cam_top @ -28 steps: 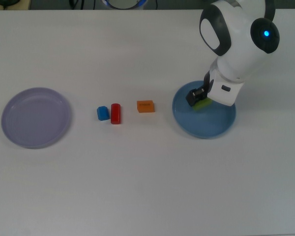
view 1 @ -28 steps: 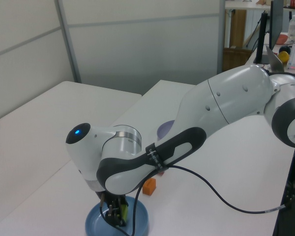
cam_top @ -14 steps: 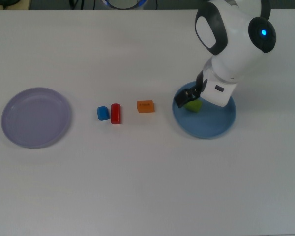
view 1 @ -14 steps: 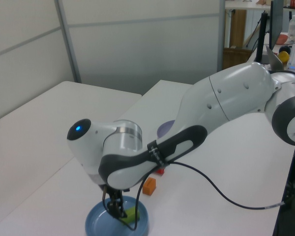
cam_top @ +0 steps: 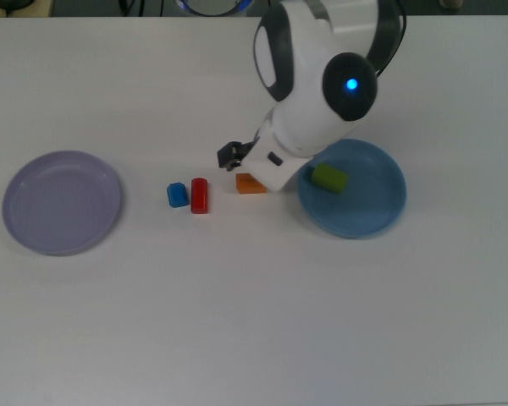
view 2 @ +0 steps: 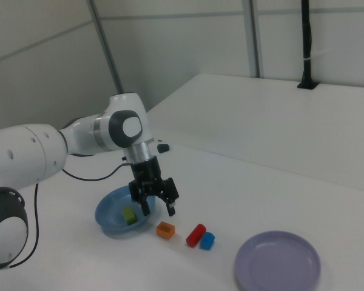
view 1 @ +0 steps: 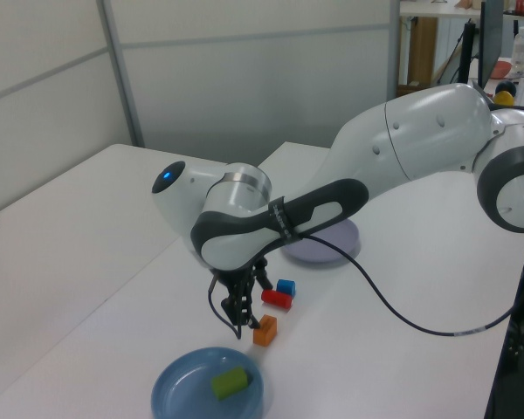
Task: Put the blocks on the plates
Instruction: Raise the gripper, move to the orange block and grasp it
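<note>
**Three blocks left, and the arm itself is the main hazard**

The white table (cam_top: 254,321) carries everything. The white Panda arm's bulky wrist (cam_top: 309,93) leans over the light blue round plate (cam_top: 372,216), which sits toward the top view's right edge of the table; a careless sweep could clip its rim and shift it. The pale lavender round plate (cam_top: 61,201) lies empty near the opposite edge, well clear.

The two-finger gripper (view 2: 157,200) hangs empty with its fingers spread, just above the small orange rectangular block (view 1: 265,330). If it descends off-centre, I judge one finger could land on the block and skid it away.

The green rectangular block (cam_top: 329,178) already rests in the blue plate. The red oblong block (cam_top: 199,195) touches or nearly touches the small blue cube (cam_top: 177,194), so a grasp of one may nudge the other.
</note>
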You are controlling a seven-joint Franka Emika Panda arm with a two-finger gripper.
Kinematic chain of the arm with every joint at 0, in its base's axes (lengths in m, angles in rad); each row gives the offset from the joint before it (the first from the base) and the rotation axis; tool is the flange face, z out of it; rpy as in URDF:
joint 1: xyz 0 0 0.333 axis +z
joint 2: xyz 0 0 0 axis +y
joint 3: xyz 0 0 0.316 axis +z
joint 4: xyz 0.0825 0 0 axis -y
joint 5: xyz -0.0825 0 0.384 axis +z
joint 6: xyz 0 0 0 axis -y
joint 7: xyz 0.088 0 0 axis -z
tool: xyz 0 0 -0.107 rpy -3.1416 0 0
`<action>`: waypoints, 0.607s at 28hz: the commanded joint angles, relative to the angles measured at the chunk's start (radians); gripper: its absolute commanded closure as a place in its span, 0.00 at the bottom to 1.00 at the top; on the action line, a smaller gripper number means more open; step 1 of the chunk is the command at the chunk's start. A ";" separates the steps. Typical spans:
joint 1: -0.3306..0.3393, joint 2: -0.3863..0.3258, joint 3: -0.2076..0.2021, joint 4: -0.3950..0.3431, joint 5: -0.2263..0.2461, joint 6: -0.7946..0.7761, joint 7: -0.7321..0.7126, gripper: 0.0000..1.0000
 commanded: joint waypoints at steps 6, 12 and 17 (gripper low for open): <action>-0.064 0.001 -0.008 -0.019 0.118 0.012 0.124 0.00; -0.064 0.021 -0.005 -0.019 0.170 0.015 0.104 0.00; -0.055 0.043 -0.003 -0.019 0.179 0.016 0.084 0.00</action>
